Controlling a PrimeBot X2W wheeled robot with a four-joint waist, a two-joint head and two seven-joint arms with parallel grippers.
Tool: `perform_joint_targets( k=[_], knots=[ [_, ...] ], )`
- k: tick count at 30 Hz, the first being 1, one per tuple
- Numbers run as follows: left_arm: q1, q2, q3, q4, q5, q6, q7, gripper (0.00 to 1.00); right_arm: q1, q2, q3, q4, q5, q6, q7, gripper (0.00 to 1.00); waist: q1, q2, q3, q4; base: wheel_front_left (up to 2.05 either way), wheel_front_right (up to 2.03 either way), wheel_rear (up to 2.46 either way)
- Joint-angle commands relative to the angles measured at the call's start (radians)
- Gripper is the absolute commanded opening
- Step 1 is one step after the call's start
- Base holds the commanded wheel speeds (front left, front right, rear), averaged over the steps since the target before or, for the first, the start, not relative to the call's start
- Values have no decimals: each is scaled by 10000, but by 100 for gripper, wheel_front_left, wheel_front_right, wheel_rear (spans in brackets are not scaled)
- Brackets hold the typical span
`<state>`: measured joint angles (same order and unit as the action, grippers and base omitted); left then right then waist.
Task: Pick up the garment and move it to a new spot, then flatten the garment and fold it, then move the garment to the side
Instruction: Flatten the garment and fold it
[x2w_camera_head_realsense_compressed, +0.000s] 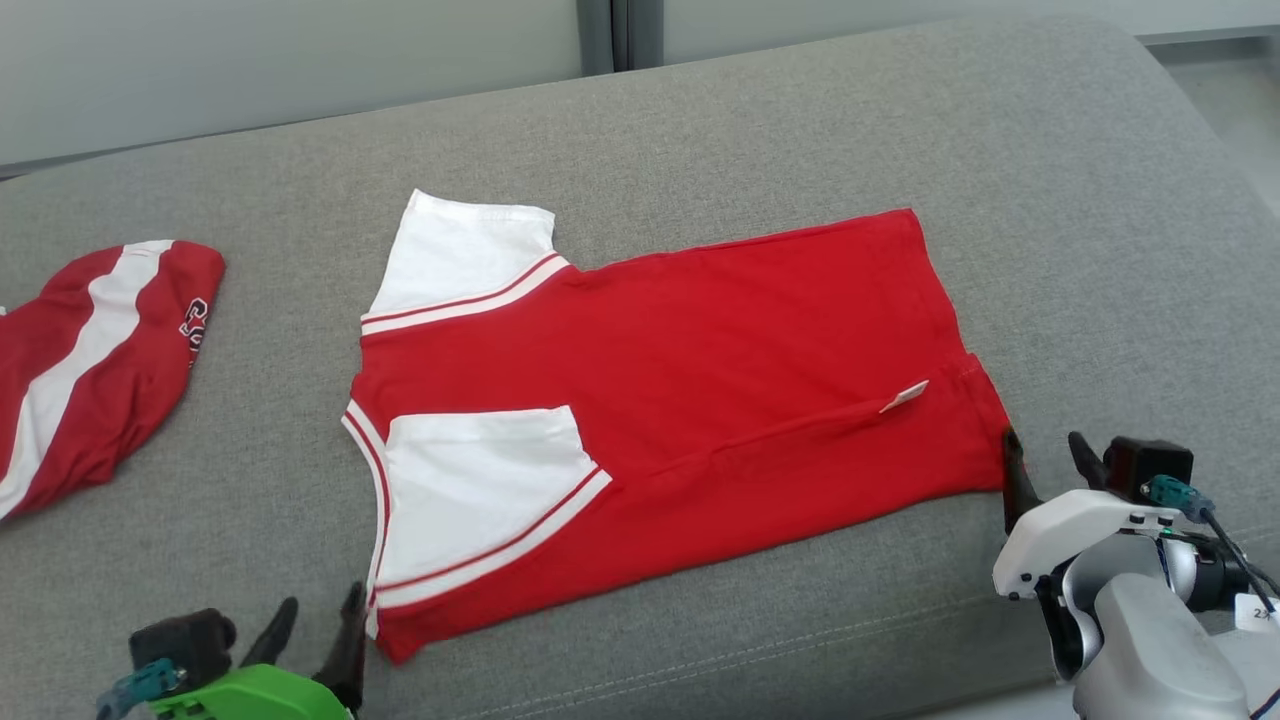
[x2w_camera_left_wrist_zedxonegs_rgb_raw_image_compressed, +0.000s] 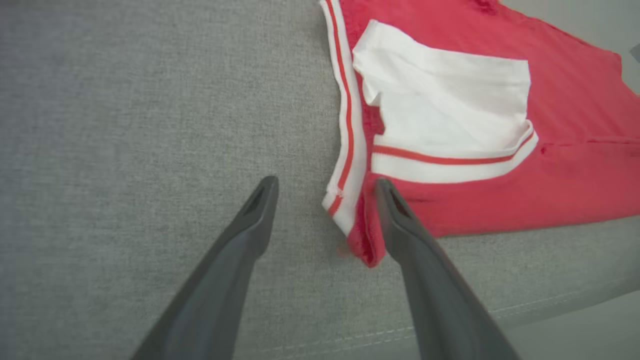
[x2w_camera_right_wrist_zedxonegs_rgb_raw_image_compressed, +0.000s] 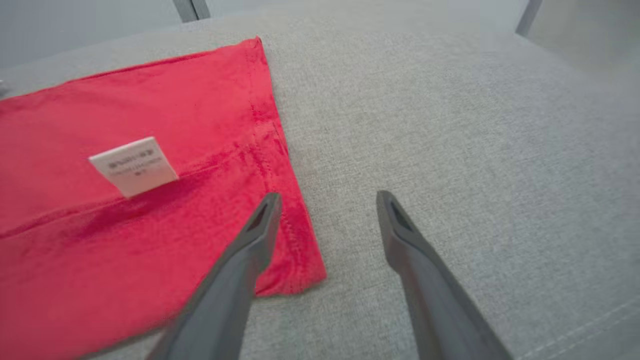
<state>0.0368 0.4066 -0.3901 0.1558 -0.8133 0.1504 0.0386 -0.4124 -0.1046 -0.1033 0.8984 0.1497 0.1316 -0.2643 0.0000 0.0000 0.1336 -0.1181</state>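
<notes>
You've got the red/white shirt (x2w_camera_head_realsense_compressed: 700, 370) lying folded on the grey sofa (x2w_camera_head_realsense_compressed: 800, 130), L gripper (x2w_camera_head_realsense_compressed: 322, 597) & R gripper (x2w_camera_head_realsense_compressed: 1042, 437) both spread wide w/ nothing held, one at each near corner; white tag (x2w_camera_right_wrist_zedxonegs_rgb_raw_image_compressed: 134, 166) print too blurry to read.

red garment (x2w_camera_head_realsense_compressed: 700, 340) with white red-striped sleeves on grey sofa (x2w_camera_head_realsense_compressed: 1050, 200); red-and-white striped cloth (x2w_camera_head_realsense_compressed: 90, 360)

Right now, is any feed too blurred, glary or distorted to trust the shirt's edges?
Head view: even, soft light, no glare, red shirt sharp. Left wrist view: red washes pinkish, collar trim crisp. Right wrist view: label print blurred, hem stitching clear.
</notes>
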Motion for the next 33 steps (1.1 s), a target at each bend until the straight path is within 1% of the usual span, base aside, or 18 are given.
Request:
perform_joint_targets(
  k=[1, 2, 4, 6, 10, 14, 18, 23, 28, 32, 33],
  knots=[
    [198, 98, 165, -140, -33, 104, -197, 100, 135, 40, -41, -261, -140, -18, -20, 100, 0, 0, -80, -61, 0, 0, 0],
    [273, 100, 477, -461, -60, 275, -570, 100, 276, 91, -180, -935, -266, -18, -21, 100, 0, 0, -163, -91, 0, 0, 0],
    [311, 99, 732, -748, -37, 366, -958, 100, 485, 173, -225, -1652, -411, -18, -21, 100, 0, 0, -260, -107, 0, 0, 0],
    [291, 122, 868, -861, 60, 394, -1260, 100, 676, 270, -141, -2354, -578, -18, -21, 100, 0, 0, -348, -124, 0, 0, 0],
    [68, -7, 1001, -1091, 210, 434, -1761, 100, 1052, 403, 319, -3672, -657, -18, -22, 100, 0, 0, -510, -157, 0, 0, 0],
    [-178, -150, 854, -1442, 506, 111, -2358, 100, 1472, 458, 786, -4627, -477, -18, -19, 100, 0, 0, -670, -192, 0, 0, 0],
    [-441, -301, 598, -1455, 942, -90, -2675, 100, 1827, 490, 1097, -4958, -461, -16, -21, 100, 0, 0, -764, -244, 0, 0, 0],
    [-1306, -429, 329, -954, 1056, -303, -2449, 100, 2005, 520, 1288, -5040, -420, -16, -21, 100, 0, 0, -598, -343, 0, 0, 0],
    [-3083, -364, 68, 8, 1125, -609, -1535, 100, 1804, 533, 1449, -5138, -293, -16, -21, 100, 0, 0, -56, -498, 0, 0, 0],
    [-4839, -293, -45, 1236, 1253, -893, -883, 100, 1598, 537, 1640, -5269, -111, -16, -21, 100, 0, 0, 537, -651, 0, 0, 0],
    [-4839, -293, -45, 1236, 1253, -893, -883, 100, 1598, 537, 1640, -5269, -111, -16, -21, 100, 0, 0, 537, -651, 0, 0, 0]
  ],
)
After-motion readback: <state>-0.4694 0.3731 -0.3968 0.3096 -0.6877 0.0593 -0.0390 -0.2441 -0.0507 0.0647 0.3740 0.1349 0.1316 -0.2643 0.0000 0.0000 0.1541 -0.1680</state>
